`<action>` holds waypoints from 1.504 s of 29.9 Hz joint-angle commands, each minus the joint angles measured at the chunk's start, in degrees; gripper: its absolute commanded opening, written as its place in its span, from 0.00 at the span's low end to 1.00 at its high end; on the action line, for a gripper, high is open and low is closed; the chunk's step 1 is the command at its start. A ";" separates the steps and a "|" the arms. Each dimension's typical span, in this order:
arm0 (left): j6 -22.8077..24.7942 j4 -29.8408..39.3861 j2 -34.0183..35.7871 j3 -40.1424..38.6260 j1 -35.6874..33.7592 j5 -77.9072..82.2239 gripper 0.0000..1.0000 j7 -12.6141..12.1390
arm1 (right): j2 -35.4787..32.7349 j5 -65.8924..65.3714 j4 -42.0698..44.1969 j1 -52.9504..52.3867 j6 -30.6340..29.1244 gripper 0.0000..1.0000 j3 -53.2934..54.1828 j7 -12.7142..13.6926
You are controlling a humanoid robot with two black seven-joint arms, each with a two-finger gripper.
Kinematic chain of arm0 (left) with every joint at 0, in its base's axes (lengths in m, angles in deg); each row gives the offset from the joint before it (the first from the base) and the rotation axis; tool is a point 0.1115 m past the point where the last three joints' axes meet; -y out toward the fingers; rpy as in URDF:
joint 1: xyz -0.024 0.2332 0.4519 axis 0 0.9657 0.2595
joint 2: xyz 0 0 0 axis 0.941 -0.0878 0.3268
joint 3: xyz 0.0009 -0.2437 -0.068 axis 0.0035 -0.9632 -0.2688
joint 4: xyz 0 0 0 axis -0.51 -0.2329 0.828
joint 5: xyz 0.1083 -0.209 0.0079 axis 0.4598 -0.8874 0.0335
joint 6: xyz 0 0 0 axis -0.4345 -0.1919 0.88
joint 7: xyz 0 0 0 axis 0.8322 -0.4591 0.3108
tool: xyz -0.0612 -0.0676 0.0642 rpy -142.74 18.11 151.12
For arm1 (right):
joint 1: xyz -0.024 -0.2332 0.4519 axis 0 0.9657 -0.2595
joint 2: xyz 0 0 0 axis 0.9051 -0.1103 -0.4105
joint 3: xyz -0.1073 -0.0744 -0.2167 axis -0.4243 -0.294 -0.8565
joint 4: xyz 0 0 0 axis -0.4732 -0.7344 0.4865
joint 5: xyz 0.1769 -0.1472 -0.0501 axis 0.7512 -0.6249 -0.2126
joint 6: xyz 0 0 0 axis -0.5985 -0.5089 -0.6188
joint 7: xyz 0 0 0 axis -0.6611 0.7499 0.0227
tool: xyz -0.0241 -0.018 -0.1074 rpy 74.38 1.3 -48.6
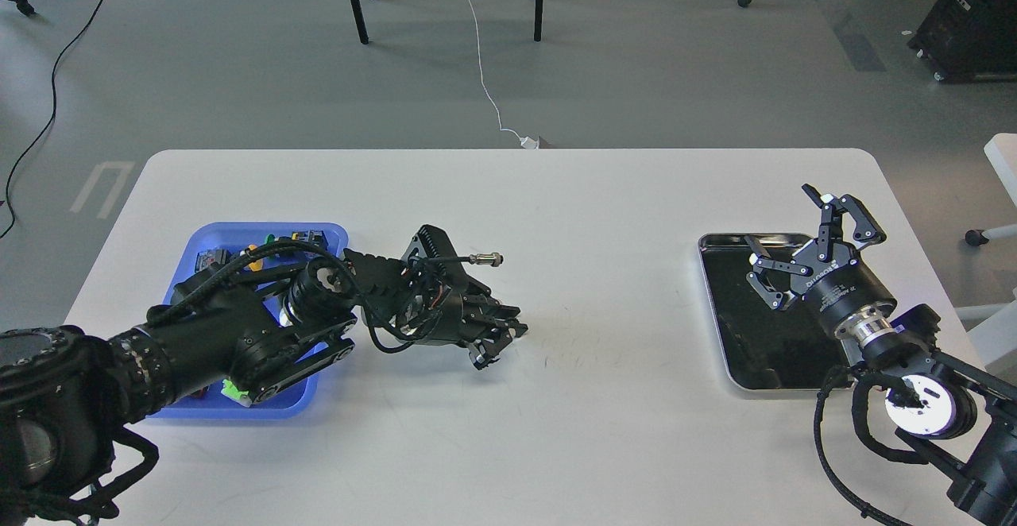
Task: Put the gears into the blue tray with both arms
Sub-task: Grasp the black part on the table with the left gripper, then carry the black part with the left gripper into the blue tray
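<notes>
Fingers, left arm: left gripper (499, 341) lies low over the bare counter (556, 216), just right of the blue tray; tips look close together, but dark and foreshortened, so cannot tell if they pinch anything.
Fingers, right arm: right gripper (810, 248) tilted up over the silver tray, fingers (862, 224) spread wide, nothing between them.
Left arm: left arm (206, 335) comes in from the lower left and crosses above the blue tray, hiding much of its inside.
Right arm: right arm (914, 383) comes in from the lower right; wrist sits above the near right edge of the silver tray.
Blue tray: blue tray (330, 232) on the counter's left side, well apart from the silver tray; holds a mix of small parts, some with coloured caps (262, 244) along its far side.
Gears: cannot pick out any gear for sure; small dark bits in the blue tray are too small or too covered to name.
Silver tray: silver tray (715, 311) on the counter's right side, dark inside, contents not readable.
Counter: white; faint scuff marks (568, 351) mid-surface between the trays.
Floor: grey floor (636, 73) beyond the counter, a white cable (485, 89) running to the far edge.
</notes>
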State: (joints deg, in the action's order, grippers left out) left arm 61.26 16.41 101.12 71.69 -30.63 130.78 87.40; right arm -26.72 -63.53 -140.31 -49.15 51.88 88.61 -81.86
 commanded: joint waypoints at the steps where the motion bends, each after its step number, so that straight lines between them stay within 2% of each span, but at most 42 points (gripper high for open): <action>1: 0.88 6.77 4.53 -0.22 -3.19 -0.03 0.13 0.06 | -0.06 0.00 -0.60 -0.17 0.00 0.97 0.13 0.00; 4: 3.77 14.15 12.08 -0.13 -6.97 -0.03 0.13 0.06 | -0.06 0.00 -1.04 -0.17 0.00 0.97 0.83 0.00; 7: 6.24 18.47 20.17 -0.22 -8.13 -0.03 0.14 0.06 | 0.11 0.00 -1.13 -0.17 0.08 0.97 0.84 0.00; 12: 6.07 19.18 32.04 0.57 -6.73 -2.15 0.15 0.06 | 0.55 -0.08 -1.04 -0.17 0.17 0.97 0.84 0.00; 14: 5.90 19.01 35.30 0.48 -4.01 -2.42 0.15 0.06 | 0.55 -0.08 -1.04 -0.17 0.17 0.97 0.84 0.00; 22: 5.72 17.08 37.68 -0.13 4.08 -2.42 0.16 0.06 | 0.64 -0.08 -1.04 -0.17 0.17 0.97 0.84 0.00; 37: 4.84 15.05 38.21 -0.31 5.94 -1.98 0.20 0.06 | 0.38 -0.08 -1.04 -0.09 0.17 0.97 0.84 0.00; 39: 4.84 14.53 37.86 -0.39 5.94 -1.89 0.26 0.06 | 0.47 -0.08 -1.04 -0.09 0.17 0.97 0.84 0.00; 42: 4.84 14.09 37.68 -0.39 5.85 -1.98 0.55 0.06 | 0.47 -0.08 -1.04 0.00 0.17 0.97 0.84 0.00; 45: 4.84 14.09 38.30 -0.39 5.85 -2.24 0.75 0.06 | 0.47 -0.08 -1.04 -0.09 0.17 0.97 0.84 0.00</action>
State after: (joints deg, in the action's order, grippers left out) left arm 66.10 30.54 138.87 71.27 -24.70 128.87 87.47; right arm -26.29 -63.62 -141.35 -49.20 52.05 89.45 -81.86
